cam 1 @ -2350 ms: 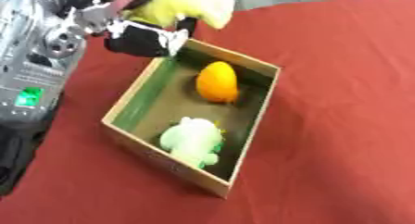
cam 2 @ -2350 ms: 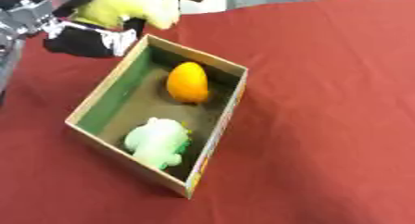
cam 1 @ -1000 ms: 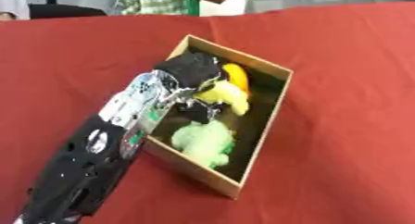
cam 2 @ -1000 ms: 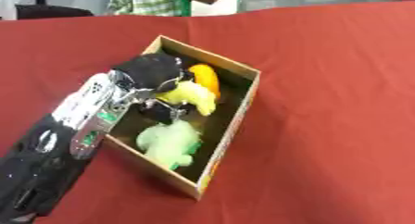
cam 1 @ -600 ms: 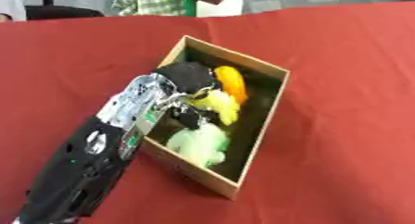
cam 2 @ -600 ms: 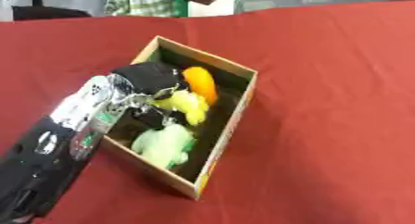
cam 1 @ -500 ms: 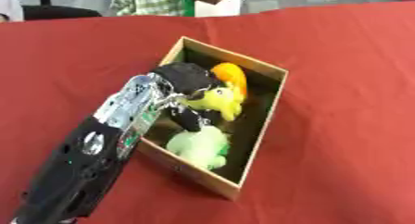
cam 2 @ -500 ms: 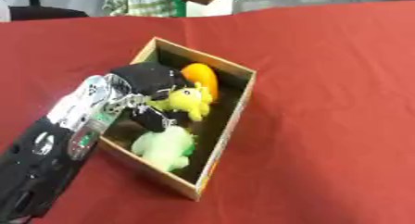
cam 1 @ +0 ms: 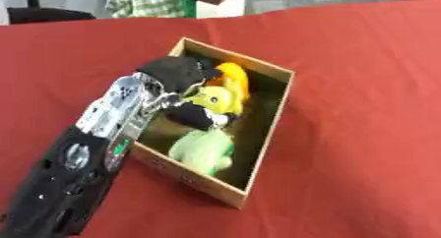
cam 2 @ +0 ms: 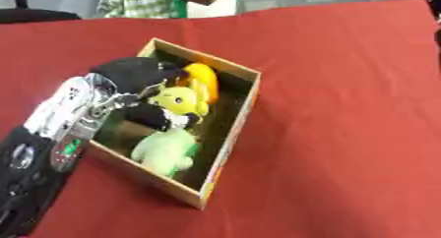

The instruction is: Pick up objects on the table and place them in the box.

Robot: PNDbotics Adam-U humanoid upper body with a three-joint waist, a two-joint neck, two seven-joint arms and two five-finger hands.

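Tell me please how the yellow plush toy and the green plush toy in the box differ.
The yellow plush toy sits in the middle of the box, with the left robot hand on it; the green plush toy lies free at the near end. The yellow one rests against the orange object; the green one does not touch it. Both are soft toys inside the box.

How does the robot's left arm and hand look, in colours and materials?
The left arm is bulky and glossy black near the camera, with round silver fittings and a small green light on its side. Toward the wrist it turns to shiny silver metal. The left hand is matte black. Only a bit of the right hand shows, at the right edge.
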